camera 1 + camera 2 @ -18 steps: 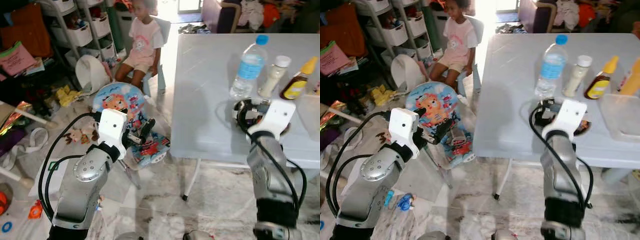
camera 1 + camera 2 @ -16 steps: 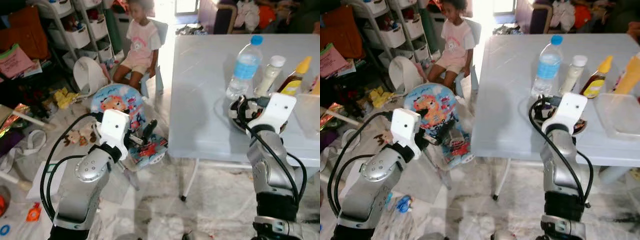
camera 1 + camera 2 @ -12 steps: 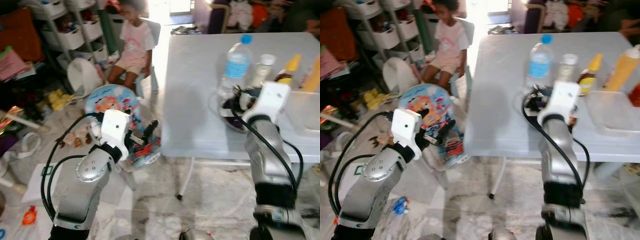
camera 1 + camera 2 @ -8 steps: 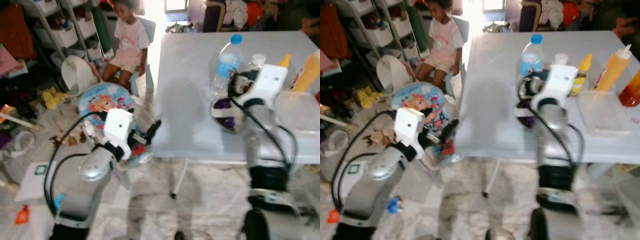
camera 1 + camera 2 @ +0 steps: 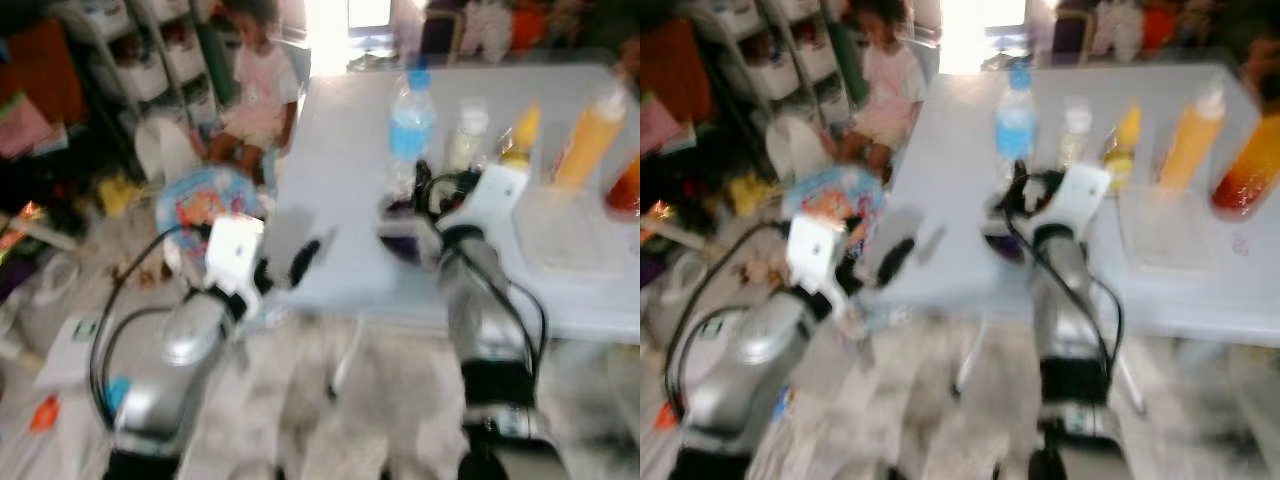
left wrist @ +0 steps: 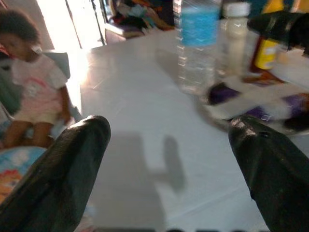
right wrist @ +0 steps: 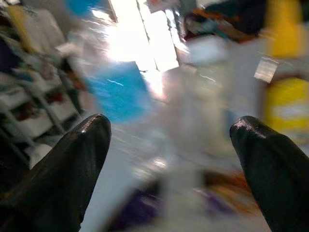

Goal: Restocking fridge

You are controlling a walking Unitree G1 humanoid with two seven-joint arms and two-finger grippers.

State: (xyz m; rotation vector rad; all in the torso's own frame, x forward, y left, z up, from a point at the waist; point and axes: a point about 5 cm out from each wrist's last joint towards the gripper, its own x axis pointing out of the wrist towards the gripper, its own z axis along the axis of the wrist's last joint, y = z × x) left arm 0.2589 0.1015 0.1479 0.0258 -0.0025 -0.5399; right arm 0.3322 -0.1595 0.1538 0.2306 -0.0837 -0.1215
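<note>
The white table (image 5: 340, 170) carried all the stock; views were blurred, so detail is limited. No fridge could be made out, and nothing looked collected yet, so I judged the restocking barely begun, with every item left to pick up and carry.

A person (image 5: 255, 85) sat off the table's left edge, beside shelving with bins (image 5: 150, 60) and a round cartoon-print seat (image 5: 200, 195) on the floor.

Across the middle of the table stood a water bottle (image 5: 410, 125) with blue cap and label, then a small white-capped bottle (image 5: 466, 135), a yellow-capped sauce bottle (image 5: 520, 135), an orange squeeze bottle (image 5: 588, 135) and a red-orange bottle (image 5: 1250, 165) at the right edge. A clear tray (image 5: 570, 225) lay near the front edge, right side. A dish with something purple (image 6: 251, 99) sat just in front of the water bottle.

The right gripper (image 7: 169, 159) was over the table, just beside the water bottle and above the dish, fingers wide apart, holding nothing. The left gripper (image 6: 169, 159) hung off the table's front-left corner, also spread wide and empty, pointing across the tabletop.
</note>
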